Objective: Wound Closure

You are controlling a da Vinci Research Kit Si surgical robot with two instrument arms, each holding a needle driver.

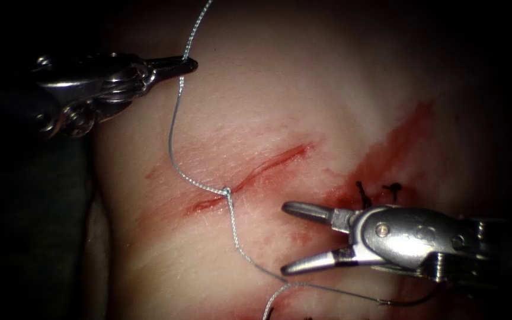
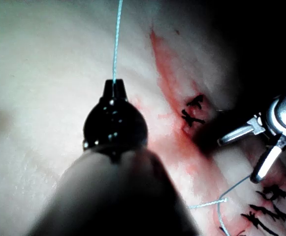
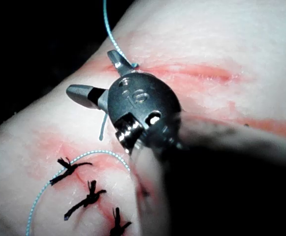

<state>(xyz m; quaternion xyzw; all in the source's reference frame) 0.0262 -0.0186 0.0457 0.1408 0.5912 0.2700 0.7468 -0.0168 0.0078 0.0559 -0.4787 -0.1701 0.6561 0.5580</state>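
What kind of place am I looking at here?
Likely a surgical training bench: pale pork tissue with a red cut, a thin grey thread gripped by the left steel tool, and the open-jawed right tool holding nothing.

Pale tissue (image 1: 303, 89) smeared with red fluid (image 1: 398, 136), slanting open cut (image 1: 256, 172) at its middle, grey thread (image 1: 176, 118) knotted at the cut, running up to the left tool (image 1: 188, 64) clamped on it, right tool (image 1: 288, 237) spread wide right of the cut, holding nothing, curved needle beneath it.

Silvery thread (image 1: 173, 139), red-streaked pale tissue (image 1: 280, 89)
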